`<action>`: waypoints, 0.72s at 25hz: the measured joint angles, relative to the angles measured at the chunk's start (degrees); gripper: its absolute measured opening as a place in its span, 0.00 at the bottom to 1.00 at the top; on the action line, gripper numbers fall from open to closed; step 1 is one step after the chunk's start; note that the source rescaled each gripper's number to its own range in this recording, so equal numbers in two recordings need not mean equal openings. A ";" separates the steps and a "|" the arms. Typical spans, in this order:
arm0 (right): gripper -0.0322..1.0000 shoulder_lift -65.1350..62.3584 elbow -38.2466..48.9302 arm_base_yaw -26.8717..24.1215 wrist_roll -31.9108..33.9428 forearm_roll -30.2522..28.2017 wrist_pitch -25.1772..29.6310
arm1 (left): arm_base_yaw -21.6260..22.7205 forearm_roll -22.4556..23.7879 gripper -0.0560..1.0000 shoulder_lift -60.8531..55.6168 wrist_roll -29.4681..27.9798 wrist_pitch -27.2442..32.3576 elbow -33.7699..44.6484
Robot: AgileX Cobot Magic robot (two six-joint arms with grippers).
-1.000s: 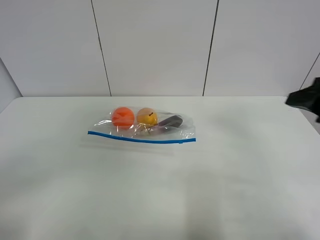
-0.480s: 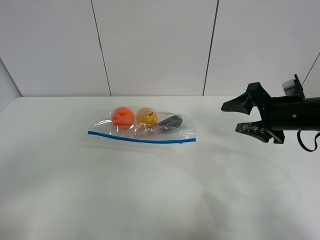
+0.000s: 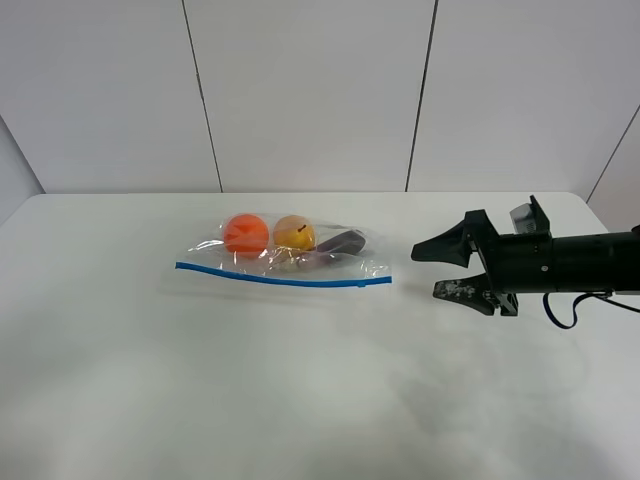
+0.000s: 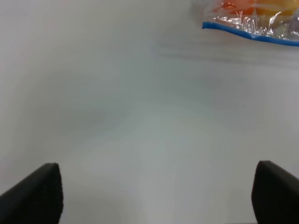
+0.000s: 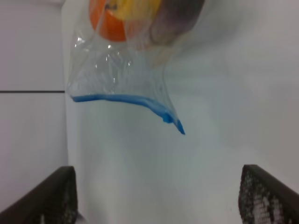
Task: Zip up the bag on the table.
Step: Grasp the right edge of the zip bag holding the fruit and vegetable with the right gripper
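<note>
The bag [image 3: 285, 256] lies flat on the white table [image 3: 300, 390], left of the middle. Its blue zip strip [image 3: 285, 279] runs along the near edge. Through the clear plastic I see an orange ball [image 3: 246, 233], a yellow-orange fruit [image 3: 294, 232] and a dark eggplant [image 3: 342, 242]. My right gripper [image 3: 427, 270] is open and empty, just right of the bag's right end and pointing at it. The right wrist view shows the bag [image 5: 121, 65] and the zip strip [image 5: 126, 99] ahead of the open fingers [image 5: 51, 196]. My left gripper [image 4: 156, 196] is open and empty, far from the bag [image 4: 254, 21].
A white panelled wall [image 3: 310, 90] stands behind the table. The right arm [image 3: 570, 262] stretches in low over the table's right side. The left arm does not show in the exterior view.
My right arm has come in from the right edge, moving left and lower toward the bag's right end. The bag has not moved.
</note>
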 joint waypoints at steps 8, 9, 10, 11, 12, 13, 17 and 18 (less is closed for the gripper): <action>0.93 2.95 -2.19 0.00 -5.70 1.53 2.18 | 0.00 0.00 1.00 0.00 0.00 0.00 0.00; 0.93 3.20 -2.91 0.00 -5.70 1.62 3.12 | 0.00 0.00 1.00 0.00 0.00 0.00 0.00; 0.93 3.72 -3.59 0.00 -5.70 1.74 4.09 | 0.00 0.00 1.00 0.00 0.00 0.00 0.00; 0.93 4.28 -4.15 0.00 -5.70 1.92 5.15 | 0.00 0.00 1.00 0.00 0.33 0.00 0.00; 0.93 5.08 -4.59 0.00 -5.70 2.03 5.89 | 0.00 0.00 1.00 0.00 0.00 0.00 0.00; 0.93 5.83 -4.91 0.00 -5.70 2.52 6.33 | 0.00 0.00 1.00 0.00 0.33 0.00 0.00; 0.93 8.47 -6.00 2.02 -5.75 3.89 6.46 | 0.00 0.00 1.00 0.00 0.33 0.00 0.00; 0.93 9.24 -6.87 3.12 -5.75 3.91 6.79 | 0.00 0.00 1.00 0.00 0.33 0.00 0.00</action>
